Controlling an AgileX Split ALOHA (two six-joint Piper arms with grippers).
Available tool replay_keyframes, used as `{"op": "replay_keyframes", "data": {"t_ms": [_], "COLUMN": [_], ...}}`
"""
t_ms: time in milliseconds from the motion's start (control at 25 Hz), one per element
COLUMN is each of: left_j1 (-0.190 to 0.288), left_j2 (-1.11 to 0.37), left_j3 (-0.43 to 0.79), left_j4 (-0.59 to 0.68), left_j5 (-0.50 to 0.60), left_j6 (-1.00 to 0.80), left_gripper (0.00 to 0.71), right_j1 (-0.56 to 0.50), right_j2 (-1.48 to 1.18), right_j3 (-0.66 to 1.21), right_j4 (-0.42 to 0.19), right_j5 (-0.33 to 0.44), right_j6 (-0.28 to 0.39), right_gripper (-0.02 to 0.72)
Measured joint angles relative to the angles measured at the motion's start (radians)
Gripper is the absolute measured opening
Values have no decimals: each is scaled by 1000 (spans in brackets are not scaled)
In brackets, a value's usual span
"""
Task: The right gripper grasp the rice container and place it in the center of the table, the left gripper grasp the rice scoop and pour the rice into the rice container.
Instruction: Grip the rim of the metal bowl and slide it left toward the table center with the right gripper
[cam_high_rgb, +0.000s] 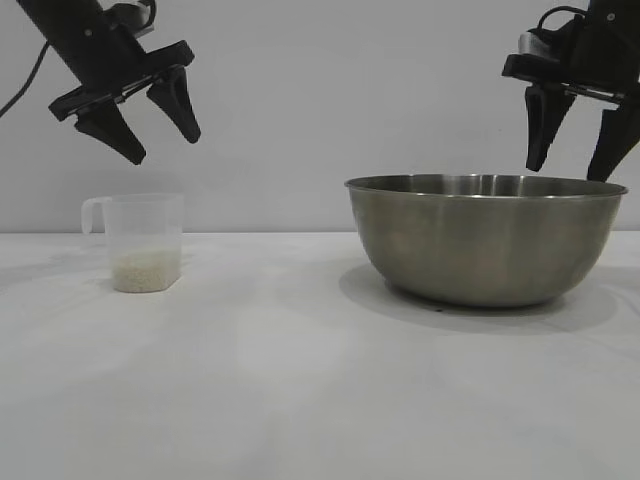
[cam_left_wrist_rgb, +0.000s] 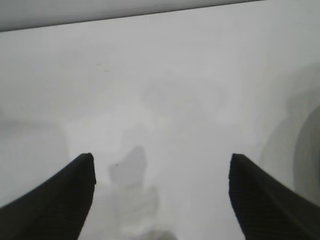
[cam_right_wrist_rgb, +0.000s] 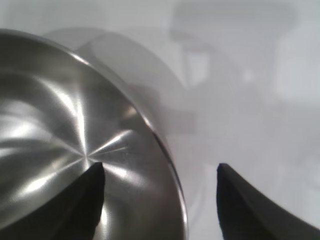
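Rice (cam_high_rgb: 145, 269) sits low in the rice scoop (cam_high_rgb: 143, 240) near the table's (cam_high_rgb: 300, 380) left edge. Above it hangs the left gripper (cam_high_rgb: 165, 135), fingers spread. The right gripper (cam_high_rgb: 570, 165), also spread, probably straddles the rice container's (cam_high_rgb: 485, 240) rim, ready to grab, near the right edge.

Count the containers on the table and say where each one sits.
2. The rice scoop, with rice in its bottom, stands at the exterior view's left; the rice container stands at its right. None seems hidden.
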Motion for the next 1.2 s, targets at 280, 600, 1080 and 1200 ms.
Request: {"op": "replay_keyframes", "data": {"t_ms": [280,600,1080,1200], "left_j1": [0,0,-2,-2], "left_j2": [0,0,0,0], "left_j3": [0,0,0,0], "left_j4": [0,0,0,0], "left_j5": [0,0,0,0], "left_j6": [0,0,0,0], "left_gripper": [550,550,550,550], "right_j1": [0,9,45,45], "right_j2": [40,86,88,88], "right_j3": [23,30,30,30], "right_j4": [-2,6,-38,-40], "right_j5": [0,-2,-2,-2], "right_j6": [11,12,19,19], "right_gripper": [442,442,287,276]}}
